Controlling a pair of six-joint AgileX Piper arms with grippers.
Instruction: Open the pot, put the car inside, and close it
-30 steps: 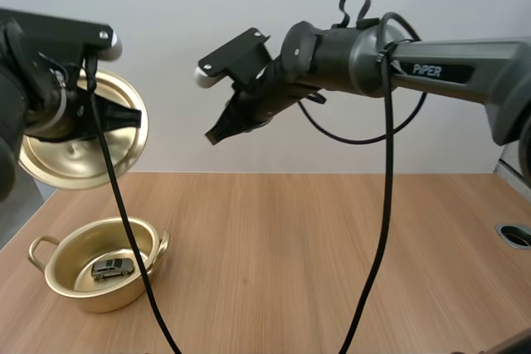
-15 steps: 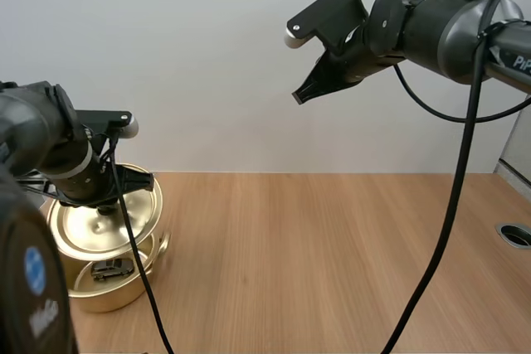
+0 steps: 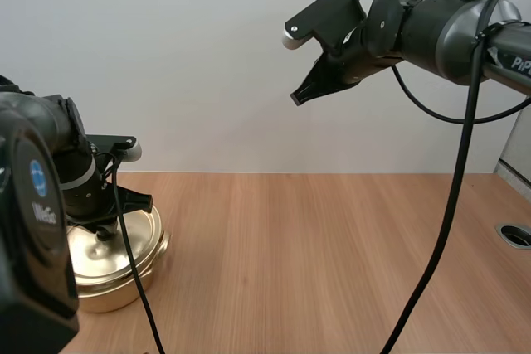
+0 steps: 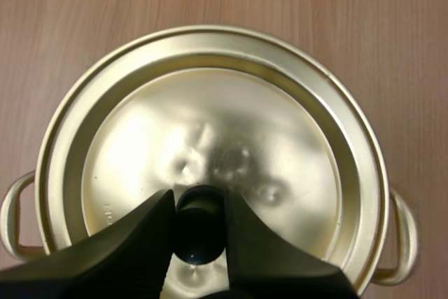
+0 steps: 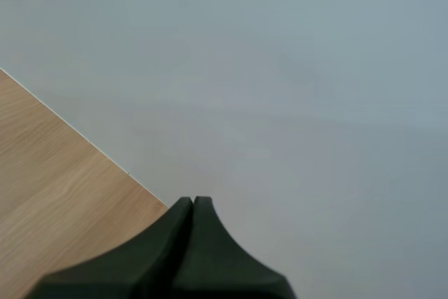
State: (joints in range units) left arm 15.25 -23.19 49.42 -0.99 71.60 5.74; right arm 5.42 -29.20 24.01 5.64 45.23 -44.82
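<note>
While left gripper [image 4: 198,204] pinches the gold lid's [image 4: 231,124] round black knob [image 4: 198,230] (lid on pot [image 3: 108,297]), right gripper [image 3: 296,99] hangs closed; empty.

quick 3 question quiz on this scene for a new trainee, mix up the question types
1. True or false: the lid covers the pot.
2. What is the left gripper pinching? A) a pot handle B) the knob of the lid C) nothing
3. Fill in: the right gripper, high above the table, is ____ (open or shut).
Key: 1 true; 2 B; 3 shut.
</note>
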